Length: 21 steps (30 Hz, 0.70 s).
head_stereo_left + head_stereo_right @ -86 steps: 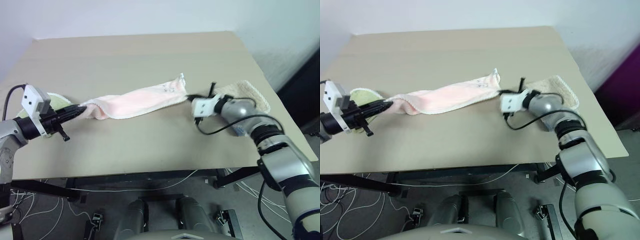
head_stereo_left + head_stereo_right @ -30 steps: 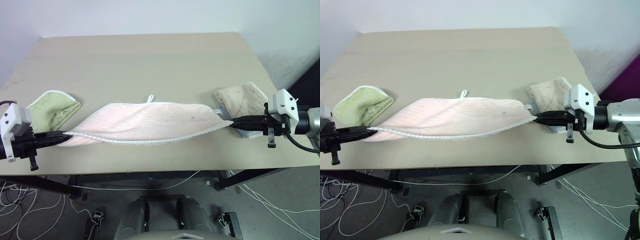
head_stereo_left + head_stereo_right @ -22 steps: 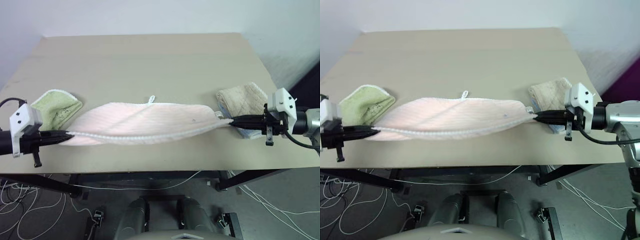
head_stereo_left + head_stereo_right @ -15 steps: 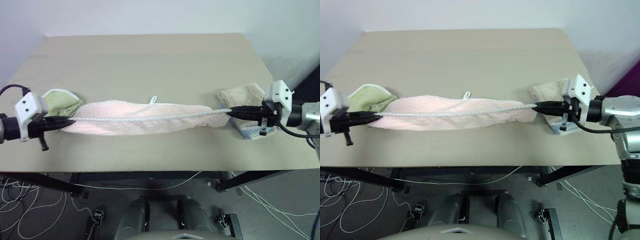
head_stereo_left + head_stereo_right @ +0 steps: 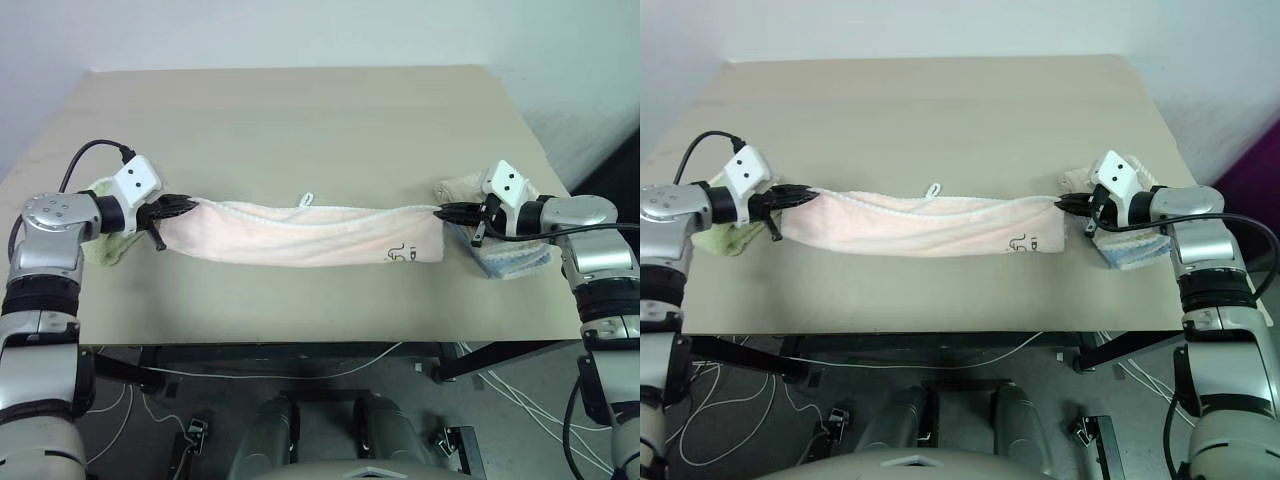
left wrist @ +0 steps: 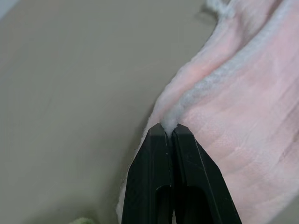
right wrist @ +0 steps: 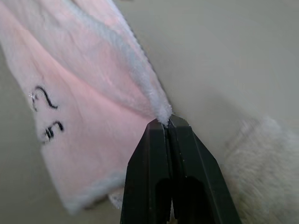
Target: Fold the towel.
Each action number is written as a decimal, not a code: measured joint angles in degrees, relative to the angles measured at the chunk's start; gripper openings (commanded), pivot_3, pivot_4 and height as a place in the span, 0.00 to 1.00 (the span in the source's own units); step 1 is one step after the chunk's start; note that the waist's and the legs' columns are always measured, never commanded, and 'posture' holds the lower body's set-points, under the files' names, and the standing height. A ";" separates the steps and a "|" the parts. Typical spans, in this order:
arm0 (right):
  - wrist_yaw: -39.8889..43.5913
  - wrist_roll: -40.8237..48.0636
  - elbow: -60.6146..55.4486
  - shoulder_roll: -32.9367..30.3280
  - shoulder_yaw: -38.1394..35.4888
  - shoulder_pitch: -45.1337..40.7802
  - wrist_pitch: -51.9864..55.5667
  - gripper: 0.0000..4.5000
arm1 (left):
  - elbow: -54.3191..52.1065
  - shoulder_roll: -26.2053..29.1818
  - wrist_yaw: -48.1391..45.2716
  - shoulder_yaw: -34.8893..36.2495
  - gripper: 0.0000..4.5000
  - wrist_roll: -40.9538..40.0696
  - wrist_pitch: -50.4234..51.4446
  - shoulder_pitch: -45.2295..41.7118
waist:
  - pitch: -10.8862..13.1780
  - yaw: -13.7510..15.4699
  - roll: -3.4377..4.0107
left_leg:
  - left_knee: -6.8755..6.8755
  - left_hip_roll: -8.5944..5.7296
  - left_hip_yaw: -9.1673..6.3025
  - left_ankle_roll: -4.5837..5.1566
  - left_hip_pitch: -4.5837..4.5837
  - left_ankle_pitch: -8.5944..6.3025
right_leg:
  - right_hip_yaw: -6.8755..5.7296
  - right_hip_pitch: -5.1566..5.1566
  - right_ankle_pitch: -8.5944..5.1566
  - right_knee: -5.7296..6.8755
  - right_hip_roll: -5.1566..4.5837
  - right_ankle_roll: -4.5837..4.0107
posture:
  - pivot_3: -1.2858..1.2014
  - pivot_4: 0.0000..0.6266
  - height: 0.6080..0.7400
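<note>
— Towel (image 5: 300, 232) position, please?
— It is stretched lengthwise across the near half of the tan surface (image 5: 300, 120), held slackly between both arms. Its white trimmed edge runs along the top and the pink cloth hangs down from it onto the surface.
— And the left pincer (image 5: 190, 205)?
— Closed tight on the towel's corner at the robot's left end, white trim pinched between the fingertips (image 6: 159, 140).
— The right pincer (image 5: 445, 212)?
— Clamped the same way on the opposite corner. A small dark motif (image 5: 401, 254) sits low near that end, and a white loop (image 5: 306, 199) sticks up mid-length.
— Anything else nearby?
— A green towel (image 5: 722, 238) lies under the left wrist, and a beige towel (image 5: 462, 188) on a blue one (image 5: 512, 259) under the right.
</note>
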 measured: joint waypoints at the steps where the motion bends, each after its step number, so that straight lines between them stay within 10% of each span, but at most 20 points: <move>1: -0.11 -0.48 1.30 0.29 0.01 -0.56 -0.80 0.00 | 2.10 -0.23 0.60 -0.62 0.00 0.92 -1.32 -1.05 | 0.00 -0.02 0.00 | -0.01 0.00 0.00 0.00 0.00 0.00 | 0.00 0.00 0.00 0.00 0.01 0.00 | 0.52 0.24 1.00; 18: -2.99 -4.99 8.86 3.69 0.04 -2.60 -6.21 0.00 | 18.18 -3.54 12.31 -2.99 0.00 9.10 -9.30 -7.19 | 0.00 -0.10 -0.01 | 0.01 -0.01 -0.02 0.00 -0.01 0.00 | 0.00 -0.02 0.00 0.05 0.00 0.01 | 0.52 0.24 1.00; 21: -3.12 -5.00 8.90 3.79 0.03 -2.61 -6.28 0.14 | 18.71 -3.71 12.79 -2.98 0.14 9.14 -9.28 -7.19 | 0.00 -0.11 -0.01 | 0.01 -0.01 -0.02 0.00 -0.01 0.00 | 0.00 -0.02 0.00 0.05 0.00 0.01 | 0.52 0.24 1.00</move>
